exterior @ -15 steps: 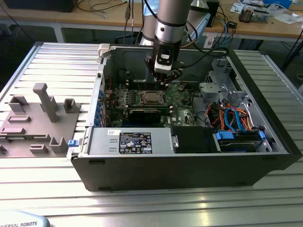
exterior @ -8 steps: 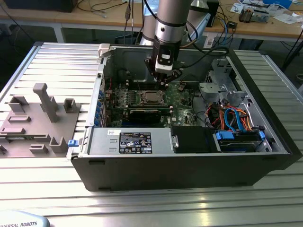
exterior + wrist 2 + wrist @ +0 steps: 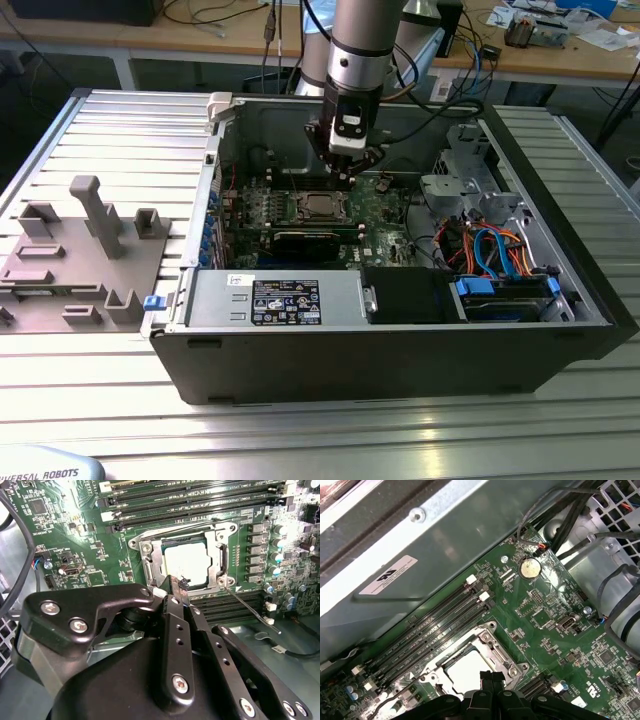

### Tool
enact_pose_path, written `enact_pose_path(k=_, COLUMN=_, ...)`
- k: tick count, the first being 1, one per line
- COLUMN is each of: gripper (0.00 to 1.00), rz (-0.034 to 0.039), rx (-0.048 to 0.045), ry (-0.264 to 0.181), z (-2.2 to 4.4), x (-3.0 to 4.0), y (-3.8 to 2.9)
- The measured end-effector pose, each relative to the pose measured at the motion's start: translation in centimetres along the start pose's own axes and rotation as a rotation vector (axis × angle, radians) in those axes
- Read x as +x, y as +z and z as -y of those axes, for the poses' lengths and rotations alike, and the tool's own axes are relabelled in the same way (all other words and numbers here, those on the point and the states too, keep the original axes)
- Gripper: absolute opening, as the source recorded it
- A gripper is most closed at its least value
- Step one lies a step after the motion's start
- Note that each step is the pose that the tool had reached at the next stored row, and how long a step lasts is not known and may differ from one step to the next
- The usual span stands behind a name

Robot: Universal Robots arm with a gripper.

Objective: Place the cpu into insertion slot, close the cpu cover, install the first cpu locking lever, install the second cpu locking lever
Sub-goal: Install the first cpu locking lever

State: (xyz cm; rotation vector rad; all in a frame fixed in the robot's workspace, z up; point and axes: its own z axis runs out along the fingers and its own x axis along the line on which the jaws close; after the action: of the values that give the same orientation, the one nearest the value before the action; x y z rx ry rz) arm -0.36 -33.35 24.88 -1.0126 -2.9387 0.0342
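Note:
The cpu lies flat in the insertion slot, its dull silver top showing through the window of the cpu cover. The cover lies down over the chip. One thin locking lever angles away from a corner of the socket over the memory slots. My gripper hovers just above the socket's edge with its black fingers pressed together and nothing between them. In the first wrist view the gripper is at the edge of the cpu and the cover. In the exterior view the gripper hangs slightly behind the socket.
The green motherboard lies inside an open computer case. Long memory slots run beside the socket. Cables and a drive cage fill the exterior view's right. A grey fixture plate sits at the exterior view's left.

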Motion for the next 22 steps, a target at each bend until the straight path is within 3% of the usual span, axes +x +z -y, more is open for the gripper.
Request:
enact_pose_path(k=20, gripper=0.11, rz=0.0013, rx=0.0010, ry=-0.040, z=0.00, x=0.00, y=0.00)
enact_pose_path(k=22, gripper=0.11, rz=0.0023, rx=0.0018, ry=-0.074, z=0.00, x=0.00, y=0.00)
